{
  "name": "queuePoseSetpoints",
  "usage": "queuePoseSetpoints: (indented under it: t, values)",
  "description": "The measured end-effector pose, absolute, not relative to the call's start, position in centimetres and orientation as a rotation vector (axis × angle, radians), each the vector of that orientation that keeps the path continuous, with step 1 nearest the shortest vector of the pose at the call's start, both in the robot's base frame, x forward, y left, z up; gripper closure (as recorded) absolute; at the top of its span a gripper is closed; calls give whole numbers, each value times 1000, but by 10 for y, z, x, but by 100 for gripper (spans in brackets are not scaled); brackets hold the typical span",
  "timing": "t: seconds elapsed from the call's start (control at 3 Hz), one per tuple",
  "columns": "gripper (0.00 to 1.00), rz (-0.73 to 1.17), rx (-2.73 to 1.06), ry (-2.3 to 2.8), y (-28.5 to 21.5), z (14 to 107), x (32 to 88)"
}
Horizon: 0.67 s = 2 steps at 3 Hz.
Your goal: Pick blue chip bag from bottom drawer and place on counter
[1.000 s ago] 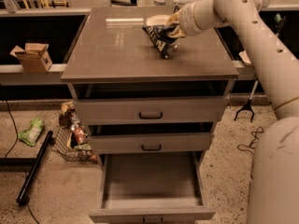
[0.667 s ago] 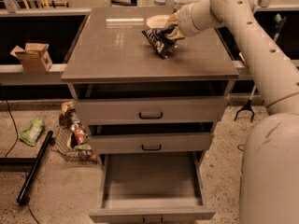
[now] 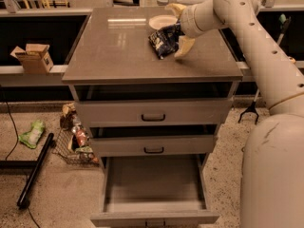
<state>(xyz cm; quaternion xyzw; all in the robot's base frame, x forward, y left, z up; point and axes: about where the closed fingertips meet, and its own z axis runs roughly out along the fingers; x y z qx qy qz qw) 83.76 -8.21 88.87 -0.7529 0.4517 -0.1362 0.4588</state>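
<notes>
The blue chip bag (image 3: pixel 163 40) lies crinkled on the counter (image 3: pixel 118 51), toward its back right. My gripper (image 3: pixel 173 31) reaches in from the right and is open. One pale finger (image 3: pixel 184 46) rests just right of the bag and the other finger (image 3: pixel 174 7) is behind it. The bag sits between the spread fingers, and I cannot tell if it touches them. The bottom drawer (image 3: pixel 154 216) is pulled out at the bottom of the view, and its inside shows nothing in it.
A pale round dish (image 3: pixel 160 21) sits on the counter behind the bag. Two black-handled drawers (image 3: pixel 153 117) are shut. On the floor at left are a wire basket of snacks (image 3: pixel 75 141), a green packet (image 3: pixel 31 133) and a black pole (image 3: pixel 33 171). A cardboard box (image 3: pixel 32 57) stands on the left shelf.
The fingers have spread apart, with the near finger swung down to the right of the bag. The bag now rests on the counter, about where it was held.
</notes>
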Motion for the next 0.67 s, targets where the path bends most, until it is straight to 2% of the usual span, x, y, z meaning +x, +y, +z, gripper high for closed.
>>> queuePoseSetpoints:
  t: [0.67]
  values:
    - [0,-491,-1767,1148,-168,946,789]
